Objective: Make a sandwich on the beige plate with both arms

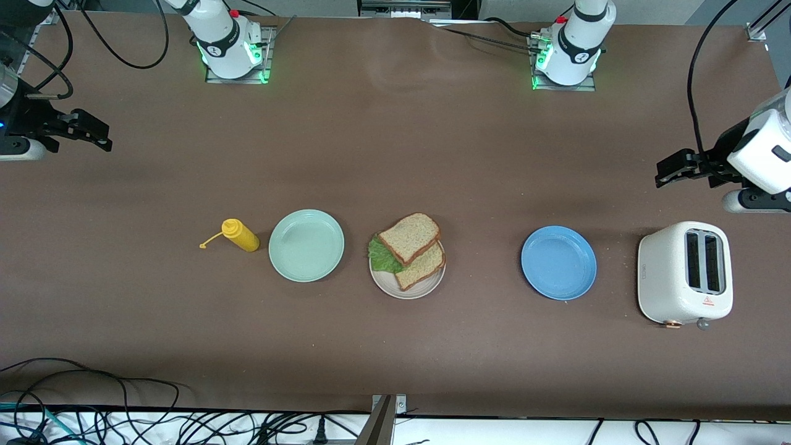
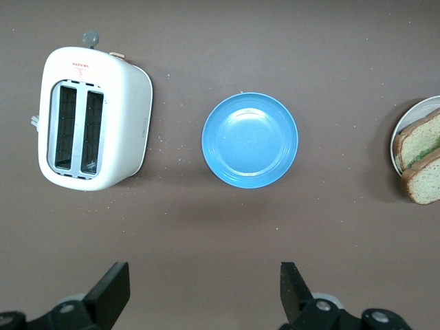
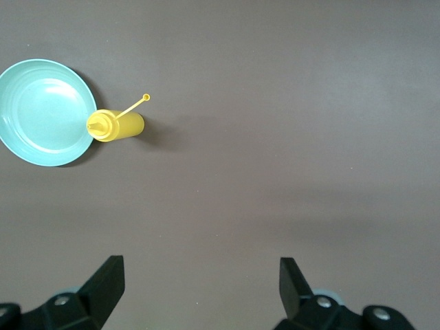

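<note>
Brown bread makes the sandwich (image 1: 410, 250), which lies on the beige plate (image 1: 408, 290) with green lettuce between the slices. Beside this plate, toward the right arm's end, is the mint plate (image 1: 306, 245), then the yellow bottle (image 1: 241, 235). Toward the left arm's end are the blue plate (image 1: 558, 262) and the white toaster (image 1: 685, 273). The left gripper (image 2: 205, 292) hangs spread and empty over bare table near the toaster. The right gripper (image 3: 202, 289) waits, also spread and empty, over the table's right arm end.

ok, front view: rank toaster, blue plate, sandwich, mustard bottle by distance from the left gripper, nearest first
From the left gripper, open, over the table's left-arm end:
1. Toaster, just below it in view.
2. Blue plate, beside the toaster.
3. Sandwich, mid-table.
4. Mustard bottle, right arm's end.
</note>
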Tool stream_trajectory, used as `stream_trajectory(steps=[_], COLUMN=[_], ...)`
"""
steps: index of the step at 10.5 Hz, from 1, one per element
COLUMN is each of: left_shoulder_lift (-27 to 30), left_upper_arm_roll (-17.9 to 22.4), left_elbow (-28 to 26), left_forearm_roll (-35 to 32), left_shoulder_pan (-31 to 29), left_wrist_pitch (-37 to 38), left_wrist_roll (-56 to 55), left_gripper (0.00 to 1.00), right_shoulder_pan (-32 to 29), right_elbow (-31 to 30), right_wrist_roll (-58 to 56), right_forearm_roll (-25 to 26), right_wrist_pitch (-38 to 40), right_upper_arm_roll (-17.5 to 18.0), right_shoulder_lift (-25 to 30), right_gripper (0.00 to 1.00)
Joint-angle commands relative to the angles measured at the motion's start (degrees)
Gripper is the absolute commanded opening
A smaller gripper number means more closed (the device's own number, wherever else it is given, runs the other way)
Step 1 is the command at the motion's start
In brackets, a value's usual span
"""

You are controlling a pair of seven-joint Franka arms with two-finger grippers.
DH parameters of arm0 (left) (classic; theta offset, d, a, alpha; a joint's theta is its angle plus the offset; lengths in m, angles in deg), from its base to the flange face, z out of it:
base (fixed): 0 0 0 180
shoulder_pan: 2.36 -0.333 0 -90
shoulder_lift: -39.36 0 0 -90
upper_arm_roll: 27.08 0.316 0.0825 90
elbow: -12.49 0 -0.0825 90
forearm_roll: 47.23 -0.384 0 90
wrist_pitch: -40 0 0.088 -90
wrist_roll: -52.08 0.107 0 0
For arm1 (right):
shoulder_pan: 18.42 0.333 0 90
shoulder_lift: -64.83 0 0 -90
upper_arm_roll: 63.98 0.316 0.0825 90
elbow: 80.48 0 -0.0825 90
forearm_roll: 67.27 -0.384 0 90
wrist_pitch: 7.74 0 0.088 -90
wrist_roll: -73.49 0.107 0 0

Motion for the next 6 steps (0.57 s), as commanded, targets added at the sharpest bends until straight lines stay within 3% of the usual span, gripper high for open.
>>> stream_trajectory(steps=[1,6], left_shoulder_lift=[1.59,1.59], left_upper_arm_roll=[-0.57,-0.65], left_elbow=[-1.99,-1.99], left_forearm_roll=[1.11,1.2], left_shoulder_pan=[-0.82,-0.82], left_wrist_pitch=[-0.78,-0.34], left_wrist_roll=[1.27,4.08], left_gripper=[0.99,1.0], right_shoulder_pan=[-0.35,-0.44], right_elbow=[1.34,1.34], right_wrist_roll=[0.35,0.27], right_forearm_roll=[-0.77,-0.85], right_wrist_pitch=[1.01,1.36], right_upper_arm_roll=[0.16,-0.19], right_shoulder_lift=[-0.41,-0.67], right_gripper=[1.0,1.0])
